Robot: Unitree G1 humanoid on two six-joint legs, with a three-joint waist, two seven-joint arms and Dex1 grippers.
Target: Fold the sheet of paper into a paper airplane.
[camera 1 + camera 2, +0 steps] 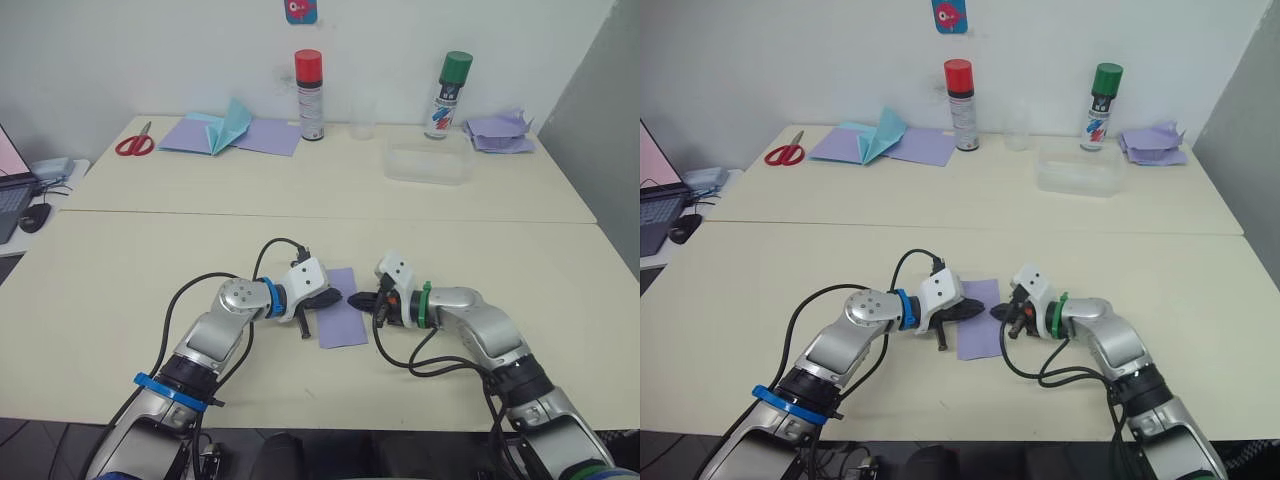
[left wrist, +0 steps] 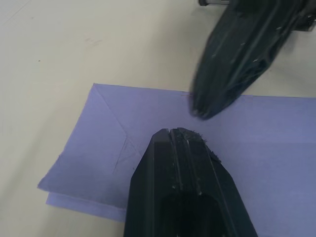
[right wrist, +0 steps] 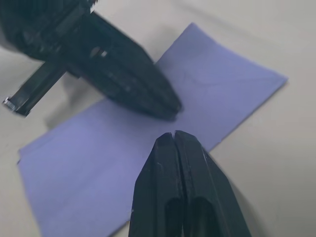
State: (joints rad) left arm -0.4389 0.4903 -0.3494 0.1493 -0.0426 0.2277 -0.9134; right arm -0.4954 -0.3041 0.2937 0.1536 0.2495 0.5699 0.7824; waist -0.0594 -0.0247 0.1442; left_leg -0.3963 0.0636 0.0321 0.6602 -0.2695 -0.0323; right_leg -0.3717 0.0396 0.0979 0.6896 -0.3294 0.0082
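On the near table [image 1: 120, 300], between both grippers, the sheet of paper [image 1: 343, 318] lies flat, folded to a narrow strip. Left gripper [image 2: 180, 134] and right gripper [image 3: 172, 136] have fingers pressed together, holding nothing, tips over the sheet. Judged light, limp and slippery; best pinched at a free edge. Its underlayers are hidden.

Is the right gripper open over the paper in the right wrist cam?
No: the right gripper has its two fingers pressed together, tip over the sheet of paper.
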